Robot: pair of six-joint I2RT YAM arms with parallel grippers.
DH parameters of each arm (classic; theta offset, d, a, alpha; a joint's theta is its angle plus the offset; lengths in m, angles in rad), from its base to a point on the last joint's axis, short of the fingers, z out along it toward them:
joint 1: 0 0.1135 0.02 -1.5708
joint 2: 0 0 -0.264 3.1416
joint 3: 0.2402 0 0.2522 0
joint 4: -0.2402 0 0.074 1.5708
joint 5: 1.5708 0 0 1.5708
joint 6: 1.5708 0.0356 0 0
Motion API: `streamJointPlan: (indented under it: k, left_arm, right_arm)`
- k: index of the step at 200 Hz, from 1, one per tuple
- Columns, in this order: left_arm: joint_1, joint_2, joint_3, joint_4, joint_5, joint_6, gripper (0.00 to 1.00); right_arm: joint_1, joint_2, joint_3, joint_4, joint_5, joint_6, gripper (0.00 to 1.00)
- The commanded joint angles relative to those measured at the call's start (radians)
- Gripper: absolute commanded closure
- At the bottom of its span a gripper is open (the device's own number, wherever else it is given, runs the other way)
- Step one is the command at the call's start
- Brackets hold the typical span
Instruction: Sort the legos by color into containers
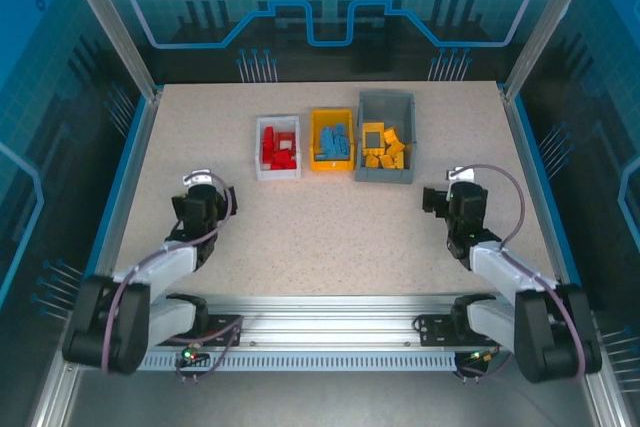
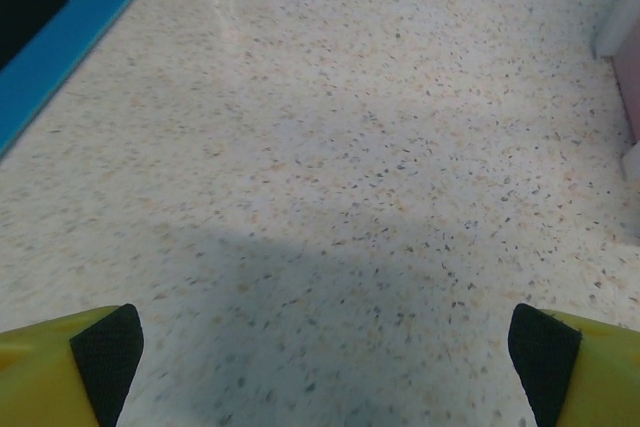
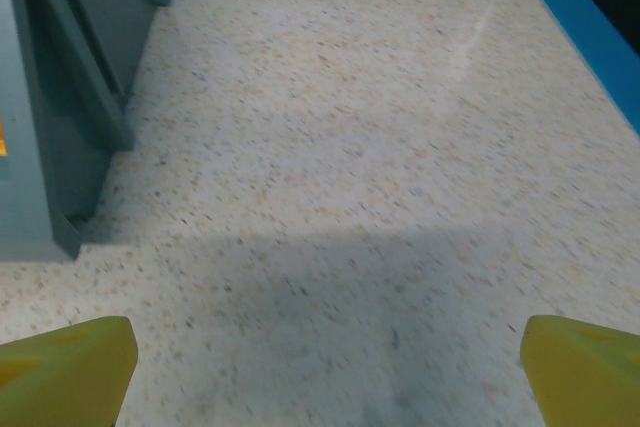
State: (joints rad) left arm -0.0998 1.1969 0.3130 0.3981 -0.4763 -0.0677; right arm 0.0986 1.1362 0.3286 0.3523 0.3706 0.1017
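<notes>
Speckled table up front, dark grey bin at the far side, long axis pointing away from the arms. Yellow bin sits just left of it and white bin further left, both parallel. Left gripper and right gripper are spread wide and empty. Orange-yellow legos lie in the grey bin, blue legos in the yellow, red legos in the white.

Red legos, speckled beige table

Tabletop: beige speckled, matte | blue edge strip: ahead-left of left gripper | enclosure panels: translucent blue, circuit pattern | posts: aluminium
</notes>
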Motion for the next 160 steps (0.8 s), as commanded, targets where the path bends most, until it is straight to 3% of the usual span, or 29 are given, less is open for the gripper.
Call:
streamJointPlan:
  k: [1, 13, 31, 56, 62, 88, 104, 160]
  left_arm:
    - [0.029, 0.105, 0.04, 0.279, 0.092, 0.057, 0.01]
    - [0.037, 0.161, 0.039, 0.387, 0.095, 0.048, 0.01]
    - [0.05, 0.26, 0.033, 0.499, 0.129, 0.02, 0.01]
    - [0.037, 0.381, -0.025, 0.744, 0.195, 0.083, 0.01]
    - [0.036, 0.362, -0.026, 0.708, 0.194, 0.069, 0.01]
    - [0.051, 0.354, 0.063, 0.532, 0.187, 0.044, 0.01]
    - [0.072, 0.353, 0.05, 0.55, 0.209, 0.026, 0.01]
    - [0.072, 0.354, 0.049, 0.555, 0.21, 0.026, 0.01]
  right_arm:
    - [-0.028, 0.078, -0.009, 0.291, -0.103, -0.052, 0.0]
    - [-0.046, 0.122, -0.024, 0.394, -0.132, -0.054, 0.0]
    - [-0.082, 0.18, 0.0, 0.412, -0.207, -0.019, 0.0]
    - [-0.077, 0.335, -0.057, 0.663, -0.263, -0.04, 0.0]
    - [-0.073, 0.358, -0.057, 0.7, -0.276, -0.054, 0.0]
    - [-0.07, 0.35, 0.037, 0.499, -0.275, -0.054, 0.0]
    - [-0.038, 0.362, 0.083, 0.431, -0.228, -0.074, 0.0]
    - [0.001, 0.367, 0.078, 0.452, -0.142, -0.089, 0.0]
